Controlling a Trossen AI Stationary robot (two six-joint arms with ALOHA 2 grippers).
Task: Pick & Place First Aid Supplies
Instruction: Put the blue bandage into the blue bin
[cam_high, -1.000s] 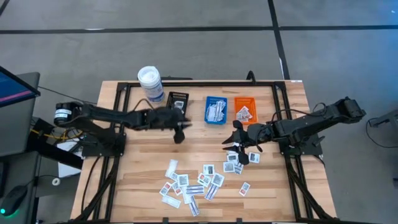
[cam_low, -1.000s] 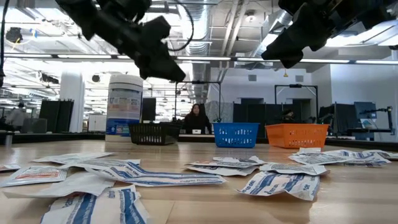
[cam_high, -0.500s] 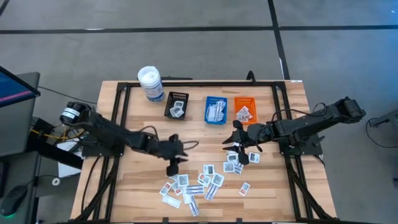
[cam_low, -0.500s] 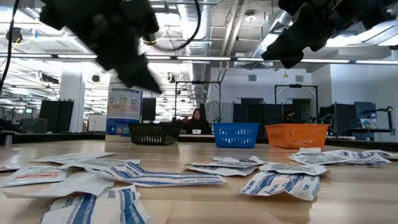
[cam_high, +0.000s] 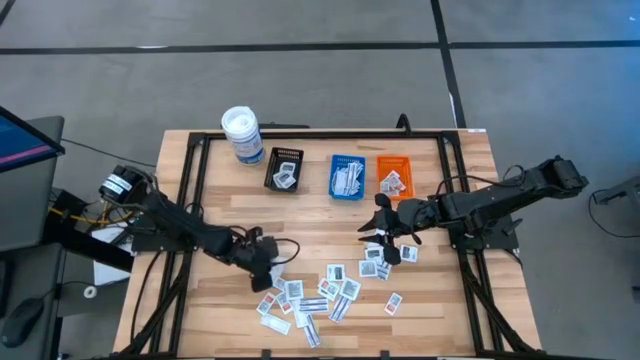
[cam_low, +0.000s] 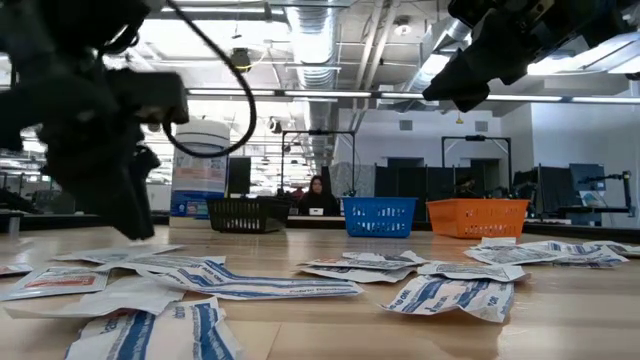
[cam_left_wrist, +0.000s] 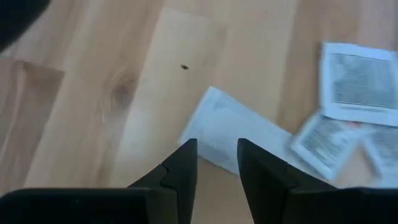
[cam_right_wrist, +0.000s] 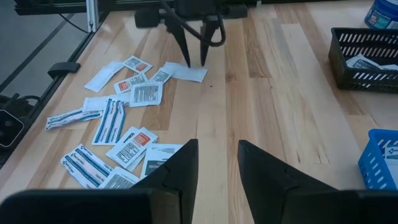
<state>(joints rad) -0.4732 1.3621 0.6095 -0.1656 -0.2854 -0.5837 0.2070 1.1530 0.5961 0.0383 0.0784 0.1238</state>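
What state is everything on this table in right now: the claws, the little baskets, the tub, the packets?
Left gripper: open, empty, tips poised over a white packet.
Right gripper: open, empty, raised above the table.
Loose packets: lying flat, scattered on the wood.
Black tray: upright, holding packets.
Blue tray: upright, holding packets.
Orange tray: upright, holding packets.
White canister: standing upright.

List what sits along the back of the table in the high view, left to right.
White canister → black tray → blue tray → orange tray.
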